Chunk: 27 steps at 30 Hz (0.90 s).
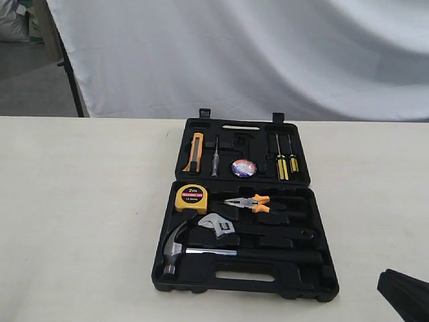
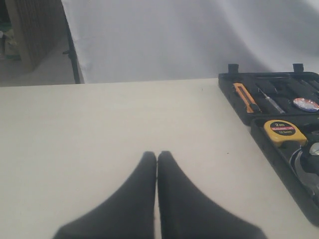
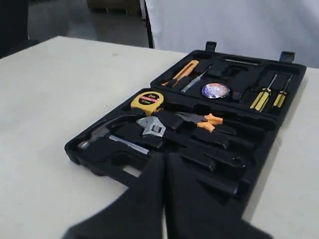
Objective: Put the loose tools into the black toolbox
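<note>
The black toolbox (image 1: 322,282) lies open on the table, both halves flat. The blue-purple tape roll (image 1: 244,168) sits in the far half. In the near half the silver wrench (image 1: 218,224) and the claw hammer (image 1: 175,247) rest in their recesses. The right wrist view shows the same tape roll (image 3: 215,91), wrench (image 3: 151,127) and hammer (image 3: 97,133). My right gripper (image 3: 165,155) is shut and empty, in front of the box's near right corner; part of it (image 1: 404,292) shows at the lower right of the exterior view. My left gripper (image 2: 157,155) is shut and empty over bare table, left of the toolbox (image 2: 259,134).
Also in the box are a yellow tape measure (image 1: 192,199), orange-handled pliers (image 1: 255,202), an orange utility knife (image 1: 194,152), a small screwdriver (image 1: 215,158) and two yellow-handled screwdrivers (image 1: 287,162). A white cloth backdrop (image 1: 255,54) hangs behind the table's far edge.
</note>
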Each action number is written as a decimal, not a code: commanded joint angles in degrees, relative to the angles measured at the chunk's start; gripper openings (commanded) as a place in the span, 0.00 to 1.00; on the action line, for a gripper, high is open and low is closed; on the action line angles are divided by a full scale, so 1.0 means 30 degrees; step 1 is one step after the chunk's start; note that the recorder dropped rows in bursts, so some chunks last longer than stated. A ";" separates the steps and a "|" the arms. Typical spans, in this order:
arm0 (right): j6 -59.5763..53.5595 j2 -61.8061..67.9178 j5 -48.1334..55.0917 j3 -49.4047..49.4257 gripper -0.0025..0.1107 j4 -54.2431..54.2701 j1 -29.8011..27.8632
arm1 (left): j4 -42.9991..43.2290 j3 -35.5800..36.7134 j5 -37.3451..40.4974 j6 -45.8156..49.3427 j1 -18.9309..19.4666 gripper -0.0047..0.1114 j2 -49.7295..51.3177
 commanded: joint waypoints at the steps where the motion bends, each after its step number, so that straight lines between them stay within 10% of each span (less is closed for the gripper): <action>1: 0.0289 -0.1296 -0.0227 0.0057 0.03 -0.0430 0.0006 | -0.0083 0.0060 0.0019 -0.0148 -0.0086 0.05 -0.0061; 7: 0.0289 -0.1896 -0.0112 0.0057 0.03 -0.0347 -0.0425 | -0.0083 0.0060 0.0019 -0.0148 -0.0086 0.05 -0.0061; 17: 0.0862 -0.5454 0.1709 0.0057 0.03 -0.0347 -1.0931 | -0.0083 0.0060 0.0019 -0.0148 -0.0086 0.05 -0.0061; 27: 0.0793 -0.5851 0.2443 0.0057 0.03 -0.0488 -1.1619 | -0.0083 0.0060 0.0019 -0.0148 -0.0086 0.05 -0.0061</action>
